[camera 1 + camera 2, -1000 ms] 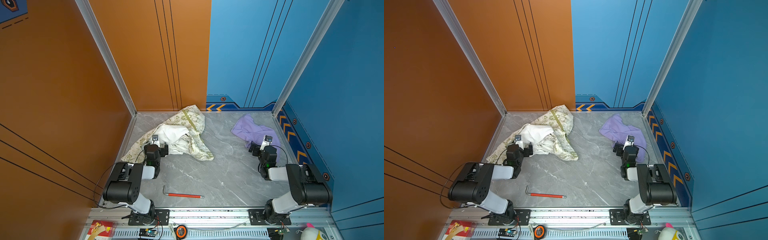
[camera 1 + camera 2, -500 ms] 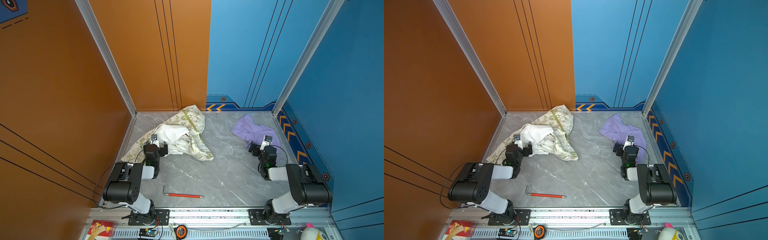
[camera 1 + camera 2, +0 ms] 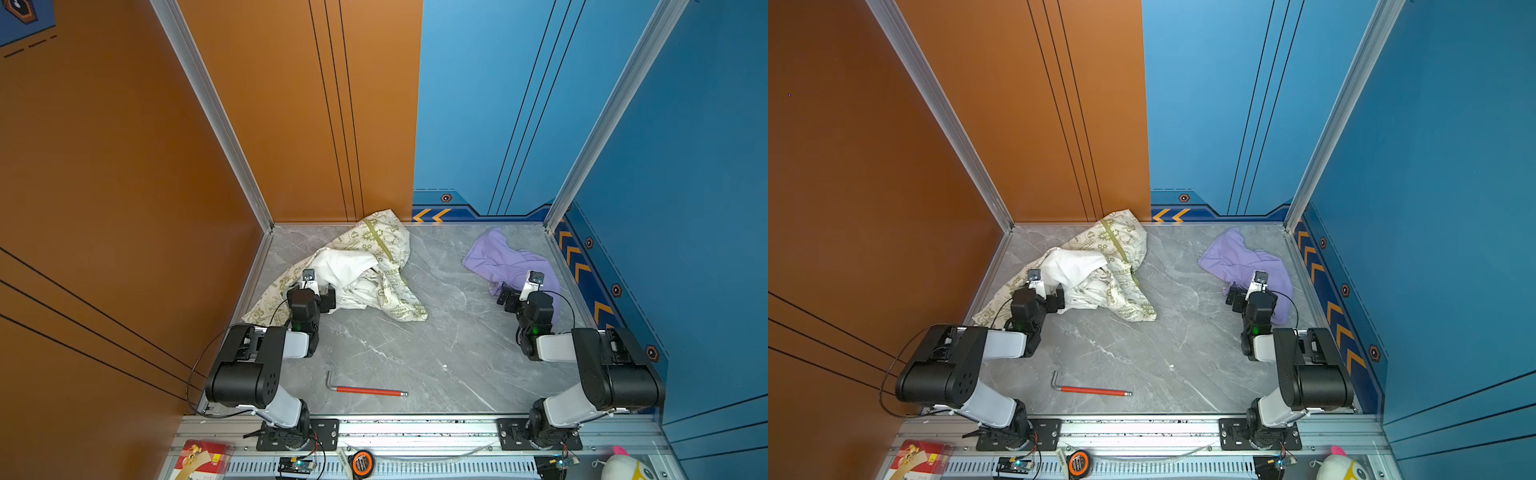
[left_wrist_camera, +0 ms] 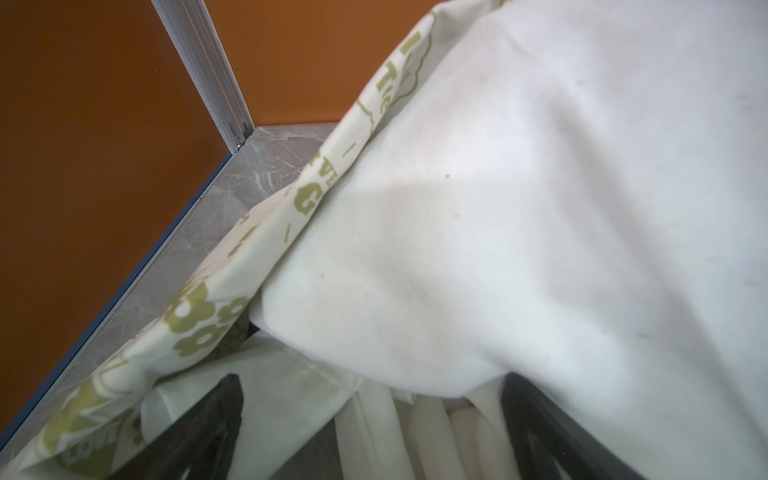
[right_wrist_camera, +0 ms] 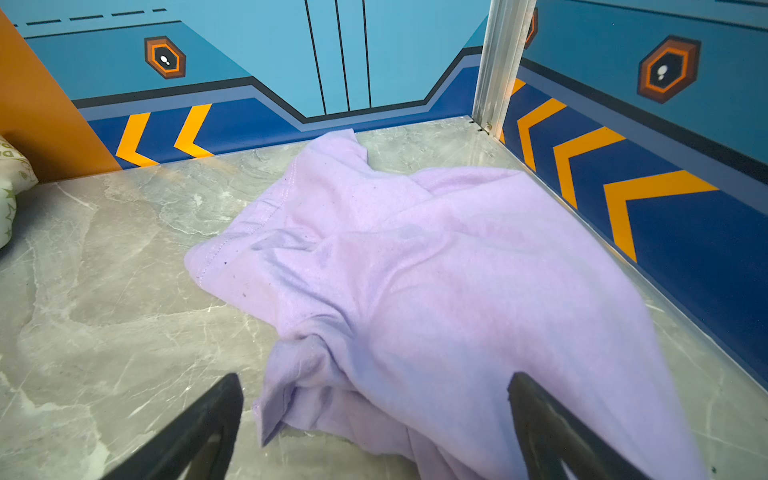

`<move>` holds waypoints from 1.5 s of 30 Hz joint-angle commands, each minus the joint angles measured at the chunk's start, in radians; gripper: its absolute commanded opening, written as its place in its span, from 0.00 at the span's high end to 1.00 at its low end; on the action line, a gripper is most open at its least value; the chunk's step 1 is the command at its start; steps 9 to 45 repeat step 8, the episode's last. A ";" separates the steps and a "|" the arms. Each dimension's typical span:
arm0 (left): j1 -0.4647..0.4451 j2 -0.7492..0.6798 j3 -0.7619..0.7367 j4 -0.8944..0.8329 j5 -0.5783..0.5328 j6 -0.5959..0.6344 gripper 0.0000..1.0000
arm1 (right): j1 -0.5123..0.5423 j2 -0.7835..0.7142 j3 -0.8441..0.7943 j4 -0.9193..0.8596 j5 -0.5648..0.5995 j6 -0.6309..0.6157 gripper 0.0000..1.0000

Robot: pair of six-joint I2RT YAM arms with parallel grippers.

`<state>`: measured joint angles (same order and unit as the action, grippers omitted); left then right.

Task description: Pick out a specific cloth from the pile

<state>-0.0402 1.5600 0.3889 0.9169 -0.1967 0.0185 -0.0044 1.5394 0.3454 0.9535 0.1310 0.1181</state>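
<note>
In both top views a red-handled hex key (image 3: 365, 390) lies at lower centre on the grey worktop (image 3: 415, 345). Above it, centre left, the left tool (image 3: 316, 294) stands open at the near edge of the pile (image 3: 374, 243), with white folds between its jaws; contact is hard to judge. Centre right, the right tool (image 3: 518, 297) is also open, straddling the near edge of the lavender cloth (image 3: 498, 259), which lies crumpled by the far right corner, well apart from the pile.

Bright, even light is cast from above. The pile (image 4: 540, 208) is rendered soft and slightly blurred close-up
</note>
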 commanded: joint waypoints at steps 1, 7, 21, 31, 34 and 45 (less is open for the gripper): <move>0.003 0.011 -0.008 0.013 0.023 -0.010 0.02 | 0.009 0.005 0.004 -0.002 0.006 -0.018 0.00; 0.010 0.006 -0.008 0.011 0.034 -0.012 0.02 | 0.015 0.007 0.024 -0.038 -0.040 -0.045 0.00; 0.010 0.006 -0.010 0.013 0.033 -0.011 0.02 | 0.015 0.007 0.025 -0.038 -0.039 -0.045 0.00; 0.010 0.006 -0.010 0.013 0.033 -0.011 0.02 | 0.015 0.007 0.025 -0.038 -0.039 -0.045 0.00; 0.010 0.006 -0.010 0.013 0.033 -0.011 0.02 | 0.015 0.007 0.025 -0.038 -0.039 -0.045 0.00; 0.010 0.006 -0.010 0.013 0.033 -0.011 0.02 | 0.015 0.007 0.025 -0.038 -0.039 -0.045 0.00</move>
